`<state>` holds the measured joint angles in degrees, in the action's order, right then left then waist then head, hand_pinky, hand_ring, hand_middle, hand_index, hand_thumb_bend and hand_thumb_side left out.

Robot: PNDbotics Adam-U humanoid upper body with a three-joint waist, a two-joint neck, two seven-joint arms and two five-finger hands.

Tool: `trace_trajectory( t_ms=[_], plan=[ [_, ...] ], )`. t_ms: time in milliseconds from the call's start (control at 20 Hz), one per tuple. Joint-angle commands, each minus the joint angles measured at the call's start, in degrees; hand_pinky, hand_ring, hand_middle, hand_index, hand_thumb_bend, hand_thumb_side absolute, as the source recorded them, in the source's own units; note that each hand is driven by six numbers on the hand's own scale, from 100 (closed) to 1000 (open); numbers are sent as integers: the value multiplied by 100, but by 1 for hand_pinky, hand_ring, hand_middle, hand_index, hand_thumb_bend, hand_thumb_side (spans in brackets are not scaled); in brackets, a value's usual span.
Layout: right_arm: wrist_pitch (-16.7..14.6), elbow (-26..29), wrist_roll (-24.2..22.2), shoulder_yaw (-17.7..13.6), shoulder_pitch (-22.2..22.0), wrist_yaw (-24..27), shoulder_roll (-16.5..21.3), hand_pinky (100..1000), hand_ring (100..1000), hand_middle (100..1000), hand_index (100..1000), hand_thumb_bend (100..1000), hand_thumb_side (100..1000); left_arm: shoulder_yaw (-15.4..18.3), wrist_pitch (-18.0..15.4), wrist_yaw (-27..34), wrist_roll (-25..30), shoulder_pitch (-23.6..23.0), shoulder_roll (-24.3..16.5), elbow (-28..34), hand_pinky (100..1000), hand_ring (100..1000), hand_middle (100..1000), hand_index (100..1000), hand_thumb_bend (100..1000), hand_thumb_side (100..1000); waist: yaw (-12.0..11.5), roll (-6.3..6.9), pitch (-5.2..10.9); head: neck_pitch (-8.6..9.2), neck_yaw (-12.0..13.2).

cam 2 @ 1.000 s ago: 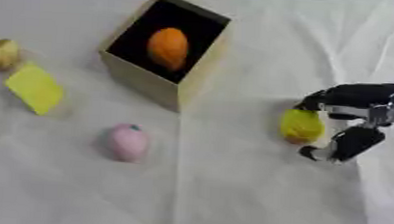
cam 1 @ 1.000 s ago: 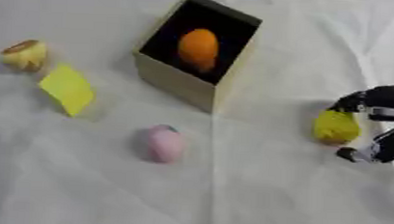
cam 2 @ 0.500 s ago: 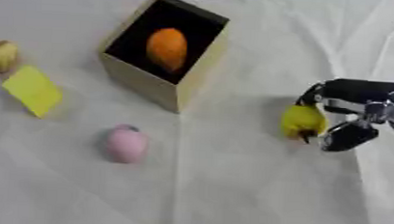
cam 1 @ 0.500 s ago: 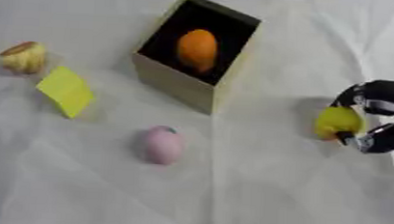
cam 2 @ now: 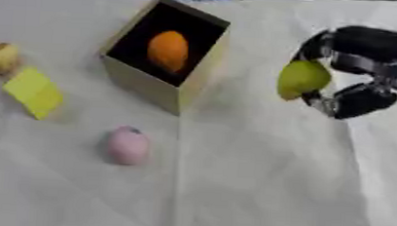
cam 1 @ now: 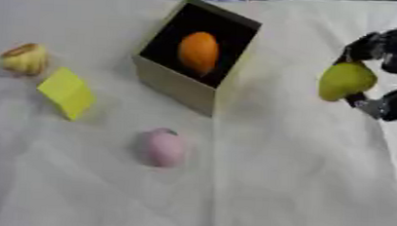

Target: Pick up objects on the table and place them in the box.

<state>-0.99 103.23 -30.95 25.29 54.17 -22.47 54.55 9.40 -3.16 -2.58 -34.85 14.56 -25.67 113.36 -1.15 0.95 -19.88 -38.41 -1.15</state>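
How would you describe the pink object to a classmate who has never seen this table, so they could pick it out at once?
Start at the open box near the middle of the white-covered table. Come towards the near edge from its front corner to the small rounded pink object, lying alone on the cloth. The yellow block is flat-sided, and nothing else is pink.

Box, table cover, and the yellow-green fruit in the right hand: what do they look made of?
Open tan box: likely cardboard or thin wood, matte flat walls, dark inside. White table cover: cloth, soft creases showing. Yellow-green pear-shaped fruit held in the black right hand: probably plastic or foam, given its smooth, even colour; the look leaves it open.
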Motion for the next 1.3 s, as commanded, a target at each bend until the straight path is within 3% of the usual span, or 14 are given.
trace_trajectory(
  t_ms=[50,250,400,600,950,1050,1150,1300],
  plan=[
    [-32,-646,-318,124,775,-243,-741,874,753,625,760,100,100,-4,-5,-33,63,32,-98,113,769,671,667,801,381,567,-4,9,178,-50,-47],
    [-191,-2132,-314,113,1584,-824,-1887,876,744,623,764,100,100,-50,-7,-56,132,79,-89,122,770,672,667,802,384,561,-77,41,250,-86,-134],
    [-427,-3161,-99,-32,1867,-1249,-2604,879,739,623,768,100,100,-82,-4,-57,171,119,-84,123,770,673,668,802,387,558,-182,50,277,-100,-261],
    [-794,-4235,167,-240,2062,-1802,-3281,880,751,637,775,100,100,-140,-21,-64,240,210,-96,123,770,673,668,803,389,552,-351,58,275,-109,-413],
    [-1385,-5391,539,-465,2203,-2728,-3708,880,774,661,786,100,100,-168,-20,-37,281,281,-138,123,770,672,666,802,386,556,-472,33,169,-120,-445],
    [-1503,-5514,613,-507,2220,-2848,-3734,892,822,737,855,100,113,-168,-19,-28,278,289,-146,123,769,672,666,802,384,558,-487,19,142,-112,-432],
    [-1636,-5559,647,-534,2249,-2910,-3748,912,875,797,914,137,202,-170,-20,-19,280,298,-155,123,769,672,666,802,384,558,-501,4,123,-110,-421],
    [-1852,-5580,489,-577,2314,-2940,-3745,940,943,866,950,115,351,-169,-16,-18,283,300,-168,123,769,672,665,802,383,559,-513,-22,114,-118,-398]
  ],
)
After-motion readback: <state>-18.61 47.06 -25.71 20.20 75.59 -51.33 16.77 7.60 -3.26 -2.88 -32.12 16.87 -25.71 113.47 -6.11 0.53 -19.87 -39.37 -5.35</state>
